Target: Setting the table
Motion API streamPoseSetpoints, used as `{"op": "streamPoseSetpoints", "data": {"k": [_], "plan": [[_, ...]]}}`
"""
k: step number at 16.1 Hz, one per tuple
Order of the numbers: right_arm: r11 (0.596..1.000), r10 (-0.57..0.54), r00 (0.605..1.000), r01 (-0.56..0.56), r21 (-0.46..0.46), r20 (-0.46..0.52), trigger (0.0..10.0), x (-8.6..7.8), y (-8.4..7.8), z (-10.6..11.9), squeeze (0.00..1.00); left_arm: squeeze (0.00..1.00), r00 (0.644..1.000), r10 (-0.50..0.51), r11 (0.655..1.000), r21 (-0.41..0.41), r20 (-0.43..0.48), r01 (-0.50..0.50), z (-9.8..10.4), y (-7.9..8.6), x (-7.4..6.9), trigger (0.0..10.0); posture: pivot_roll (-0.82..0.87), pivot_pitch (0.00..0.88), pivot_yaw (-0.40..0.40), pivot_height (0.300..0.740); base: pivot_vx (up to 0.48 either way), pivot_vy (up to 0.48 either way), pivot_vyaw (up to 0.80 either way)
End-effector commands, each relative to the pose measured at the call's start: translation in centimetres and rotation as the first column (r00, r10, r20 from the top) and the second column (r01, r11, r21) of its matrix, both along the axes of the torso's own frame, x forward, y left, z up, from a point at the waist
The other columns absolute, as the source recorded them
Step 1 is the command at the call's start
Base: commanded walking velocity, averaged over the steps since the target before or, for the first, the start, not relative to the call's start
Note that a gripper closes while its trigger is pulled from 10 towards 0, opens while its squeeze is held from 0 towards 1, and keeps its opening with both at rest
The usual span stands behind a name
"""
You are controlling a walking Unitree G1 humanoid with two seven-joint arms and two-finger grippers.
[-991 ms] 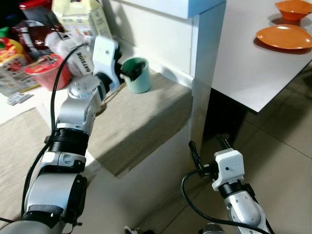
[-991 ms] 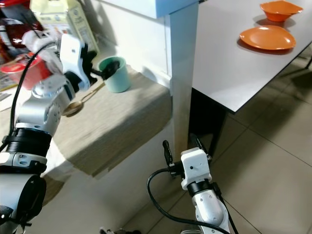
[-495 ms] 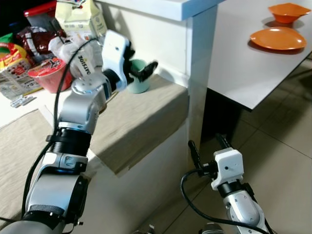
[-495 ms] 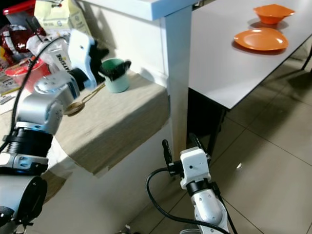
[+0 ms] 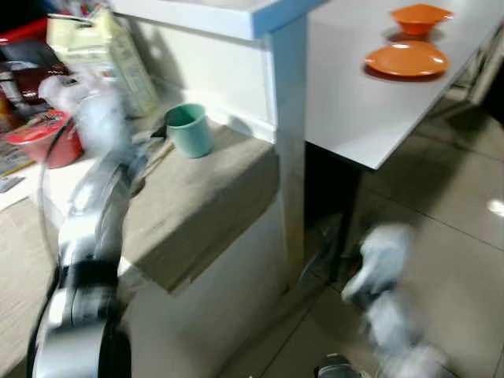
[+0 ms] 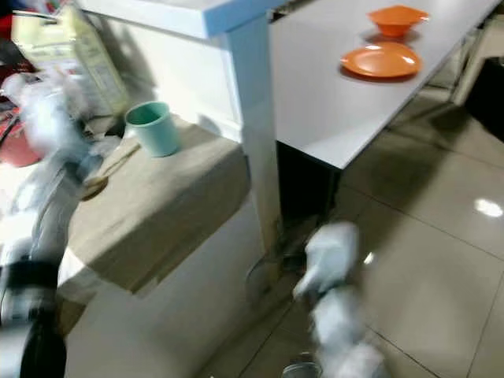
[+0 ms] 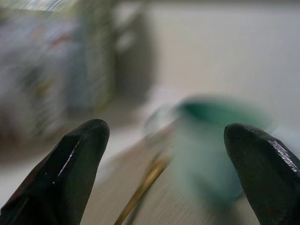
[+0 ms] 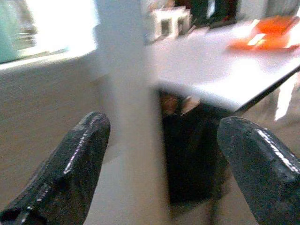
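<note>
Left gripper point(image 7: 164, 164) fingers spread, cup point(image 5: 190, 130) at 12 o'clock, untouched; right gripper point(image 8: 161, 159) fingers spread.

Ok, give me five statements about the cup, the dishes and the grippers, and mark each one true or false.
1. The green cup stands upright on the beige cloth. True.
2. The orange plate and the orange bowl are on the white table. True.
3. The left gripper is clamped on the cup. False: its fingers are spread wide, with the cup ahead of them and free.
4. The orange plate lies beside the green cup. False: the plate is far off on the table, the cup on the cloth-covered counter.
5. The right gripper is open and holds nothing. True.
</note>
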State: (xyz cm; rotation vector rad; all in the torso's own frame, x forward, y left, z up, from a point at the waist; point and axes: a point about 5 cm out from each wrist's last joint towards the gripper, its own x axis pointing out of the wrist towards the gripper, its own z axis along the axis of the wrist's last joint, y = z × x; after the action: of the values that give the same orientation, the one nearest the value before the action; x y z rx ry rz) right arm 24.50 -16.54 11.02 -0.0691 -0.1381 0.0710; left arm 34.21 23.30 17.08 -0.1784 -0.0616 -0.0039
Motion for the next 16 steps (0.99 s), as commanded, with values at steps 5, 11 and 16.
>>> {"op": "streamPoseSetpoints", "data": {"k": [5, 11, 16], "plan": [[0.998, 0.044, 0.998, -0.046, 0.045, 0.042, 10.0, 1.3, 1.0, 0.9, 0.0, 0.0, 0.997, 0.074, 0.997, 0.007, 0.003, -0.074, -1.7, -0.5, -3.0, 10.0, -0.26, 0.0, 0.187, 0.74, 0.0, 0.0, 0.0], [0.994, 0.094, 0.995, -0.093, 0.059, -0.023, 10.0, 0.5, 1.1, -0.6, 0.0, 0.0, 0.996, 0.081, 0.997, 0.018, -0.037, -0.081, -3.7, -1.8, -5.3, 10.0, -0.26, 0.0, 0.149, 0.74, 0.0, 0.0, 0.0], [0.983, 0.183, 0.981, -0.183, 0.009, -0.063, 10.0, 0.8, 0.9, -1.1, 0.0, 0.0, 0.99, 0.124, 0.992, 0.04, -0.073, -0.121, -5.7, -2.2, -7.2, 10.0, -0.23, 0.0, 0.074, 0.74, 0.0, 0.0, 0.0]]}}
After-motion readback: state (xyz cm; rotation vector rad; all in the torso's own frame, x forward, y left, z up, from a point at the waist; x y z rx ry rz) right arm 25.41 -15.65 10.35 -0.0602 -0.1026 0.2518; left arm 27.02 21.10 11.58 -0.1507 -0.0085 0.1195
